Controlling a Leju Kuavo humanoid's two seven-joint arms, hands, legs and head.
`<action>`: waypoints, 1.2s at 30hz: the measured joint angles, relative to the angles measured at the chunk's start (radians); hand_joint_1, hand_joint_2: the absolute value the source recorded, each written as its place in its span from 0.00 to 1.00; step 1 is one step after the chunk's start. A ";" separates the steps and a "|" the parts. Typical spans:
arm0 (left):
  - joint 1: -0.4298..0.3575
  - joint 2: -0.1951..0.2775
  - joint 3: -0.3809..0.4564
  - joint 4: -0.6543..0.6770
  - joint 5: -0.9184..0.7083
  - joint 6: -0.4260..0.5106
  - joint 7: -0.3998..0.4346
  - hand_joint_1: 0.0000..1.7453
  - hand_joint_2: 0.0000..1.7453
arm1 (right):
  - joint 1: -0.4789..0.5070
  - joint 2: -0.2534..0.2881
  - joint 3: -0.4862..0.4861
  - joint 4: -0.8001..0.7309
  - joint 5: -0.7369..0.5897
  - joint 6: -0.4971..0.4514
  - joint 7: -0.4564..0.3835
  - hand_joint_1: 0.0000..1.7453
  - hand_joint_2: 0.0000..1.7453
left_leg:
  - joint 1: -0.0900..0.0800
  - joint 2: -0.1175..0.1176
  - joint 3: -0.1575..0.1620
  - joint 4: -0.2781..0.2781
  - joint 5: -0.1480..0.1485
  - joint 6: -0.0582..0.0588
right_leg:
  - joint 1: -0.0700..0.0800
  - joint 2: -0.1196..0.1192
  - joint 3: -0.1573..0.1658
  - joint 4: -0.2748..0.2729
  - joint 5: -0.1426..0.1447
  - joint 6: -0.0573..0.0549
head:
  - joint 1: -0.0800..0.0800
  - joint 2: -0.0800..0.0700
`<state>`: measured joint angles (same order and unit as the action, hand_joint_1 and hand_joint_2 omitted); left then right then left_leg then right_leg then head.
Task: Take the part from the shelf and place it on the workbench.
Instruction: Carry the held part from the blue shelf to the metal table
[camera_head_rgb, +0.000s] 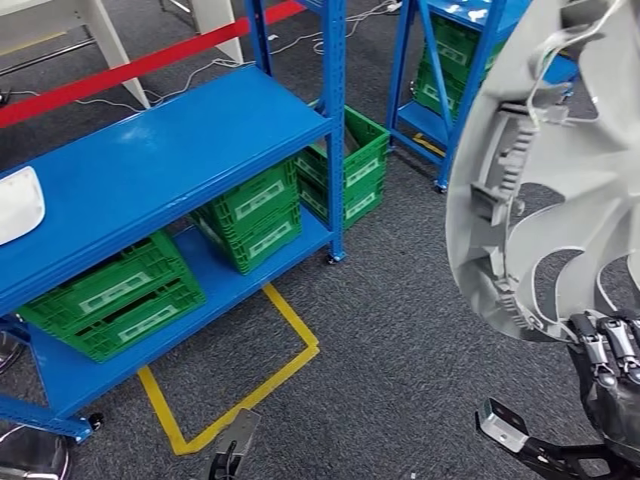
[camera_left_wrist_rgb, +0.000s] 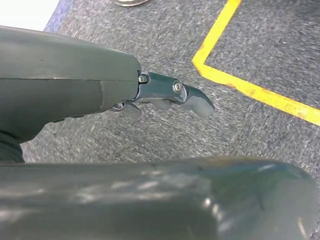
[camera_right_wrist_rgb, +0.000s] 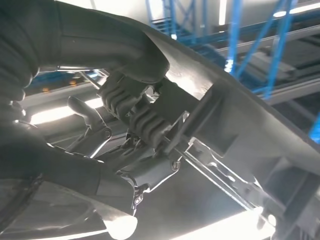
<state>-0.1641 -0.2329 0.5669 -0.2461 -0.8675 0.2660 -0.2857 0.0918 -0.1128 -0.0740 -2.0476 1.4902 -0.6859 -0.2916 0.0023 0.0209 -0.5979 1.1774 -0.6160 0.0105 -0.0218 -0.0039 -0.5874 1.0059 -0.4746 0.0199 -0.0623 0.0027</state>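
Part (camera_head_rgb: 558, 170) is up in my right hand (camera_head_rgb: 607, 360) at the moment, a big pale grey round plastic thing with clips and ribs on its back face, held upright at the right edge of my head view, off the shelf and over the carpet. From the wrist camera my fingers (camera_right_wrist_rgb: 128, 100) are wrapped over its lower rim, so the grip is on an edge, not the body. I'd guess that's the bit to watch: keep the wrist level and move slow so it doesn't pivot or slip while I carry it to the bench, which I can't see from here. Left hand (camera_left_wrist_rgb: 170, 95) hangs low over the floor with nothing in it, fingers loosely stretched out. Around me there's the blue shelf (camera_head_rgb: 173, 150) with green crates (camera_head_rgb: 256, 215) underneath, a second blue rack (camera_head_rgb: 453, 60) behind the part, and yellow floor tape (camera_head_rgb: 249, 395). The part blocks a good chunk of my view on the right, so clipping that rack's uprights while turning seems like the main risk.
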 joint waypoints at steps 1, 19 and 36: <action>0.002 0.001 0.000 0.000 0.002 0.001 0.000 0.00 0.00 | 0.001 -0.007 0.008 -0.001 0.002 0.000 0.015 1.00 1.00 | 0.000 -0.009 -0.028 0.067 -0.029 0.000 | 0.001 0.013 -0.002 0.000 0.001 -0.002 | -0.001 0.000; -0.017 -0.012 -0.001 0.000 0.028 0.012 -0.046 0.00 0.00 | 0.005 -0.157 0.091 -0.005 0.008 -0.001 0.116 1.00 1.00 | -0.004 0.028 0.043 -0.161 0.124 0.041 | 0.000 0.007 -0.146 0.268 -0.092 0.048 | 0.011 0.000; 0.009 -0.020 -0.048 0.000 -0.008 -0.001 -0.013 0.00 0.00 | 0.213 -0.135 -0.054 -0.113 0.008 -0.002 0.009 1.00 1.00 | -0.001 -0.036 -0.013 0.009 0.064 0.007 | 0.012 0.075 0.010 -0.007 0.005 -0.008 | 0.005 0.000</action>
<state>-0.1549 -0.2526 0.5185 -0.2461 -0.8757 0.2652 -0.2983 0.3048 -0.2475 -0.1278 -2.1609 1.4986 -0.6878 -0.2822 0.0013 -0.0149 -0.6106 1.1860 -0.5517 0.0178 -0.0100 0.0713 -0.5774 0.9993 -0.4697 0.0122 -0.0575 0.0027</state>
